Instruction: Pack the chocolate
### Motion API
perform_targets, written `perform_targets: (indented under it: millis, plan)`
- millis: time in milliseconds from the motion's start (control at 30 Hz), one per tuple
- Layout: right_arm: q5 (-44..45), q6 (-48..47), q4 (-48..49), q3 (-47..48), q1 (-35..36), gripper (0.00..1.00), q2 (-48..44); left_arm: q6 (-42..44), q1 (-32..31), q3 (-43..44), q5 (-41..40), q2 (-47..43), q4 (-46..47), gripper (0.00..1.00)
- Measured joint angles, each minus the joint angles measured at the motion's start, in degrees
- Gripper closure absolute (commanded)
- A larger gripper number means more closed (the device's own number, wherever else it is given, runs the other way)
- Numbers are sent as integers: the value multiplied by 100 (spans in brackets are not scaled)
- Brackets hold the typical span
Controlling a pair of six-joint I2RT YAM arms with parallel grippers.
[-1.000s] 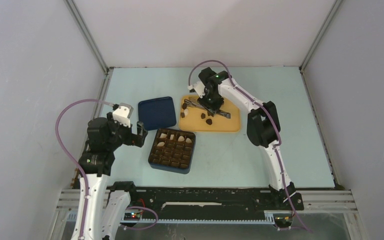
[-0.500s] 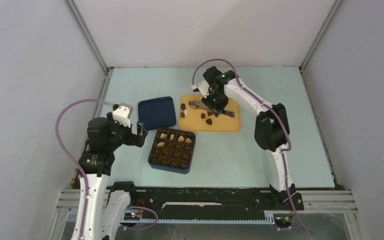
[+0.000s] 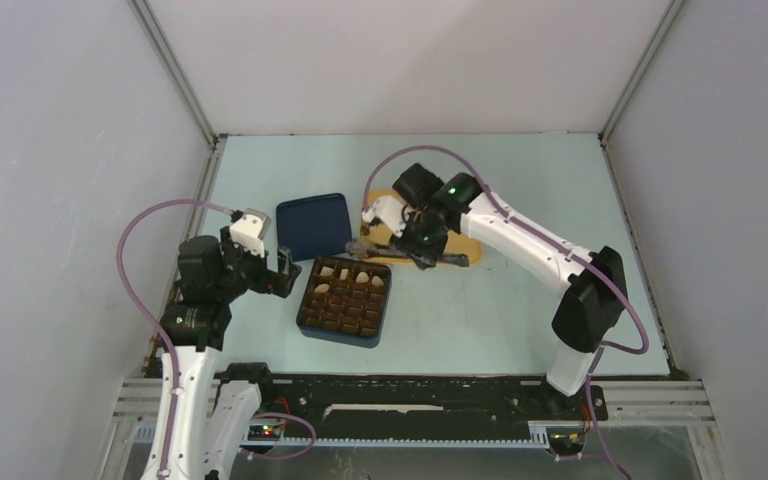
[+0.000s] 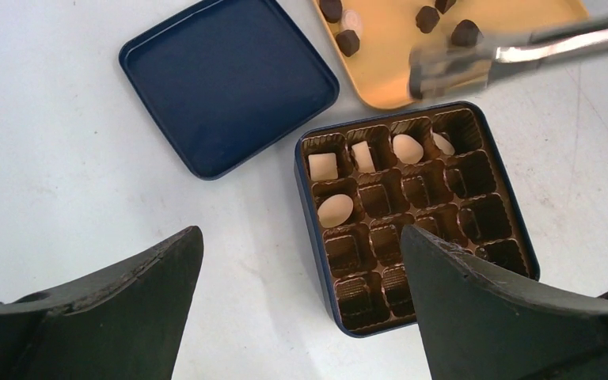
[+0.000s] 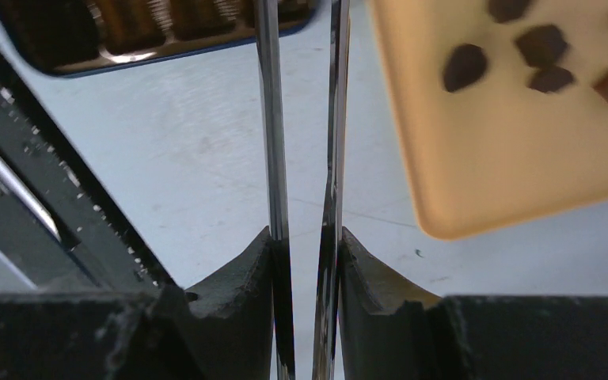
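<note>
The dark blue box (image 3: 305,325) with the brown gridded insert holds several cream-white chocolates (image 4: 335,210) in its far cells. Dark brown chocolates (image 4: 347,41) lie on the yellow tray (image 4: 388,71). My right gripper (image 3: 422,240) is shut on metal tongs (image 4: 483,57), whose tips hang over the tray's near edge just beyond the box. I cannot tell whether the tips hold a piece. In the right wrist view the gripper (image 5: 305,245) clamps both tong arms (image 5: 273,119). My left gripper (image 4: 301,261) is open and empty just left of the box's far left corner.
The box's dark blue lid (image 3: 313,225) lies upside down left of the tray and beyond the box. The yellow tray (image 3: 465,250) is partly hidden by my right arm. The enclosure walls stand on both sides and at the back.
My right arm has swung nearer, carrying the tongs from over the tray's middle to its near edge by the box. The left arm has barely moved.
</note>
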Motion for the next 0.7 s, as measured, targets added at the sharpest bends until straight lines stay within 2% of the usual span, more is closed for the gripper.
perform_targets:
  millis: [233,467,700]
  plan:
    - [-92,-201,-170,-304,706,73,2,2,0,0,109,-7,0,2]
    - [-28,-258,-227,-310,820,72,2,2,0,0,122,-20,0,2]
    - [13,-267,-295,-426,820,63,4,2,0,0,127,-31,2,2]
